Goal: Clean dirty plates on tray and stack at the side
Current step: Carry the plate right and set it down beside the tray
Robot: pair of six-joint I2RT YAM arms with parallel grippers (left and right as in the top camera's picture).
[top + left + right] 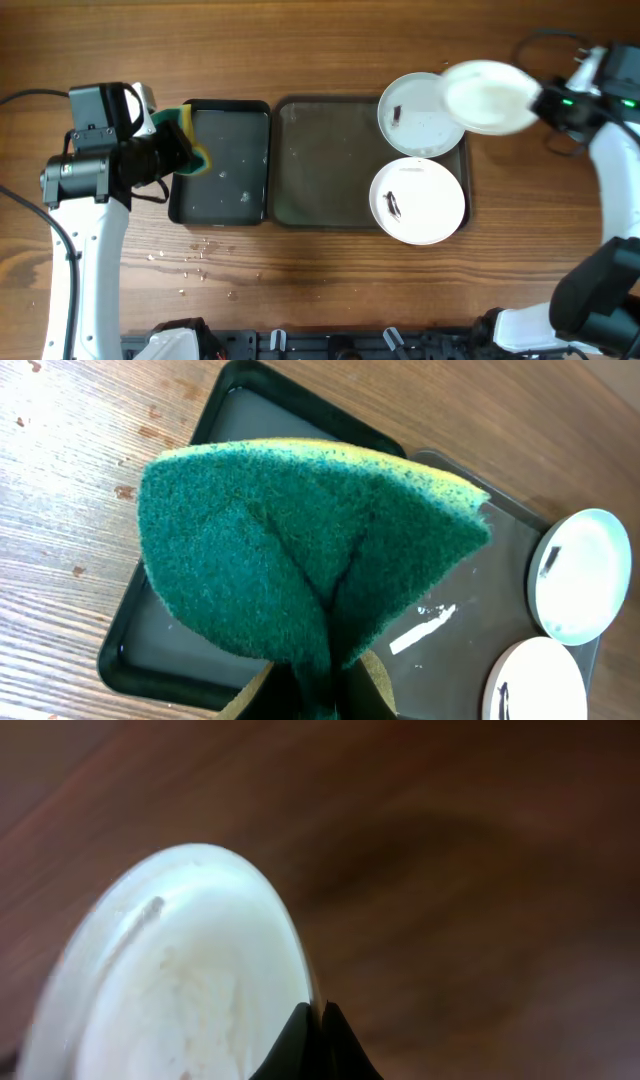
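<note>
Overhead view, at the left of the frame: a folded green sponge (168, 119) is being pinched between the pressed-together jaws of the left gripper (178, 150), above the left end of the small black tray (240, 150). At centre, two smudged plates are being carried at the right end of the large tray (320, 160): the upper plate (408, 128) and the lower plate (420, 200). At the upper right, a third plate (487, 95) is being gripped by its rim in the right gripper (540, 100), lifted and partly overlapping the upper plate. Whether it is clean cannot be told.

The coming wipe is being judged to turn on one gap. The lifted plate is lying well to the right of the sponge, with both trays between them, and the right arm is nearer to every plate.
</note>
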